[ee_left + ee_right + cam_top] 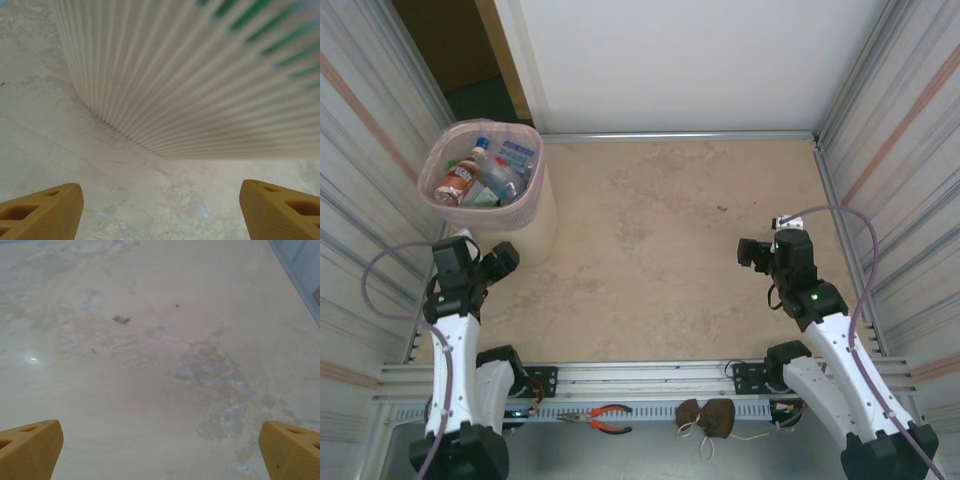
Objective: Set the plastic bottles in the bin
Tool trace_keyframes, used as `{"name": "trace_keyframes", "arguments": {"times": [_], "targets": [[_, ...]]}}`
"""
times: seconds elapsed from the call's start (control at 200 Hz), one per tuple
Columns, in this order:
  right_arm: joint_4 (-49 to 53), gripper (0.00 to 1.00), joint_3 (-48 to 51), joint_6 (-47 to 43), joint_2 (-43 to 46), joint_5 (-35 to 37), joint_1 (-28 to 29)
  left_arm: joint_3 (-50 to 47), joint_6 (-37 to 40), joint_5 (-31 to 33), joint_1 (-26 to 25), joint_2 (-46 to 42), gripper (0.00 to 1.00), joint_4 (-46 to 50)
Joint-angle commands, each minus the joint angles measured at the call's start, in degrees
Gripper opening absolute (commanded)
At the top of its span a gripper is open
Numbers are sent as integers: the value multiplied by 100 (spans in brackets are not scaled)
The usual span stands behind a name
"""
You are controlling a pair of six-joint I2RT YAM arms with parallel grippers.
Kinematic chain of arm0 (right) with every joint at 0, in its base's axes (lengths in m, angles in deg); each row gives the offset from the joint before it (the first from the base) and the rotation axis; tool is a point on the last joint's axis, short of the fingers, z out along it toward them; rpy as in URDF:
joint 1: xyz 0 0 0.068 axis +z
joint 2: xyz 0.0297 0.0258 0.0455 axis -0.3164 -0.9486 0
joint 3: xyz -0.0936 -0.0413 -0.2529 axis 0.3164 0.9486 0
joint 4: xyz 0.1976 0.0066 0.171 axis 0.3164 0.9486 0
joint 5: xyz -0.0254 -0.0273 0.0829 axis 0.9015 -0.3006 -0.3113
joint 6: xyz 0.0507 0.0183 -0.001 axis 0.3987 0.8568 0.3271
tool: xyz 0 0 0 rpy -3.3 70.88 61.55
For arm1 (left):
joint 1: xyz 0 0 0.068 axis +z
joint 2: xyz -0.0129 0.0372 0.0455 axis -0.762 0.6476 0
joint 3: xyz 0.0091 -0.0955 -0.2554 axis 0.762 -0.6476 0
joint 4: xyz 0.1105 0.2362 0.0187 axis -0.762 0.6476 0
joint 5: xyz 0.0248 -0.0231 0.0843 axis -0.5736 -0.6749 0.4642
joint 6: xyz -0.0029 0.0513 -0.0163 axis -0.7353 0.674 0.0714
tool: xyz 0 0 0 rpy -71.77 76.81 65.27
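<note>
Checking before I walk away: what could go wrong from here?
1. The left arm sits close beside the bin; a swing toward it could shove or tip it.
2. The plastic bottles are heaped near the rim; a knock might spill one out.

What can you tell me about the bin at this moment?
The bin is a pale pink, see-through plastic basket with a rounded-square rim and ribbed sides that taper downward. It stands upright on the table in the far left corner, close to the side wall. Several bottles lie piled inside. In the left wrist view its ribbed side rises just ahead of the left gripper, whose open fingers do not touch it.
</note>
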Motion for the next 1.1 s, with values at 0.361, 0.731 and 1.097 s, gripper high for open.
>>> {"name": "trace_keyframes", "arguments": {"times": [0.361,0.731,1.097], "targets": [[-3084,99,1562,-413,-663,113,-754,-1070,1157,1029,-679,1069,84,-3289],[-5372,100,1746,-411,-2488,-1088,-1709,-1915,1585,58,-688,2269,88,-6557],[-6715,100,1230,-539,-4084,-2108,-2087,-1585,2031,-1133,-739,3795,91,-8080]]}}
